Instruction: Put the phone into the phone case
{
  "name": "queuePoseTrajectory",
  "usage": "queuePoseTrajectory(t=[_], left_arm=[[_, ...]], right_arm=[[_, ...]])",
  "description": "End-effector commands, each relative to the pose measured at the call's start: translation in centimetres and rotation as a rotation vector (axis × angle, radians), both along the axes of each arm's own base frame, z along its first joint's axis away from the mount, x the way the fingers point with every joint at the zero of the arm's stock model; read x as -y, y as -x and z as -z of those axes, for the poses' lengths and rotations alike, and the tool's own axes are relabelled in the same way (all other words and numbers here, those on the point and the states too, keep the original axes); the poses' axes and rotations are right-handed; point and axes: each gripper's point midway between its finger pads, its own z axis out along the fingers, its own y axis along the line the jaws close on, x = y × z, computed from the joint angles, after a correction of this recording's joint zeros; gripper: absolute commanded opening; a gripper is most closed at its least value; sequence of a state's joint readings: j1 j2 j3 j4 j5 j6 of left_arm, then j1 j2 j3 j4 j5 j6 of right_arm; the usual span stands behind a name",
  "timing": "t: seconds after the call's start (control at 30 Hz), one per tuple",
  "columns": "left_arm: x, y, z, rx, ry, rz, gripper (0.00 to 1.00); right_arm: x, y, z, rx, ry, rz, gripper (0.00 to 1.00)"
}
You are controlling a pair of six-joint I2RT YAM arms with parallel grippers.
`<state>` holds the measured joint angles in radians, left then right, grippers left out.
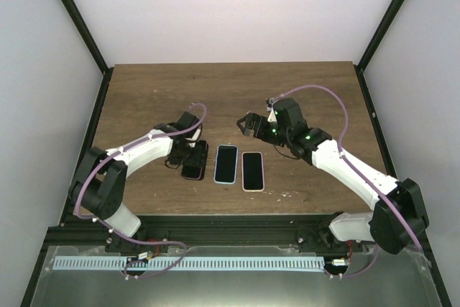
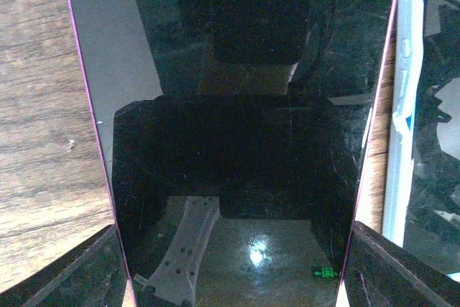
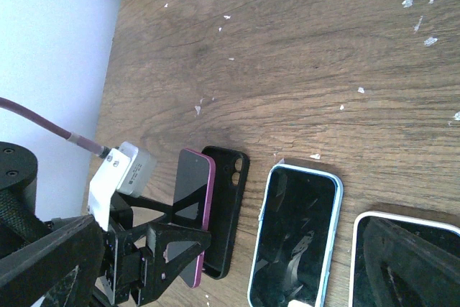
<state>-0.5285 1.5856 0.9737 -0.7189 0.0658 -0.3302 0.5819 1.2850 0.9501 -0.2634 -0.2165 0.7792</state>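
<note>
The phone (image 1: 194, 168) has a dark screen and a magenta edge. My left gripper (image 1: 189, 150) is shut on its sides and holds it tilted over the left side of the black phone case (image 3: 228, 206), which lies open side up on the table. In the left wrist view the phone (image 2: 237, 106) fills the frame between my two fingers (image 2: 65, 271). The right wrist view shows the phone (image 3: 188, 199) and the left gripper (image 3: 154, 257) around it. My right gripper (image 1: 248, 126) is open and empty, above the table behind the row of phones.
A phone in a light blue case (image 1: 226, 164) and a phone in a white case (image 1: 252, 170) lie screen up to the right of the black case. The blue one shows in the left wrist view (image 2: 406, 106). The wooden table (image 1: 230, 91) extends behind.
</note>
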Motion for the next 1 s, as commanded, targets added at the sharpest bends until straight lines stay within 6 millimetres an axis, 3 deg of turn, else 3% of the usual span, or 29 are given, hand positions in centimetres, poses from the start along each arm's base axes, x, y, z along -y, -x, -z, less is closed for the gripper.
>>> queuePoseTrajectory(t=[0.0,0.97], left_arm=[[0.8,-0.9,-0.3,0.028,0.013,0.033,0.60],[0.1,-1.6,1.4,-0.026,-0.079,-0.027,0.69]], right_arm=[[0.3,-0.5,-1.2,0.036,-0.014,0.017,1.00],[1.3,-0.3,-1.9,0.067,-0.002,0.047,1.00]])
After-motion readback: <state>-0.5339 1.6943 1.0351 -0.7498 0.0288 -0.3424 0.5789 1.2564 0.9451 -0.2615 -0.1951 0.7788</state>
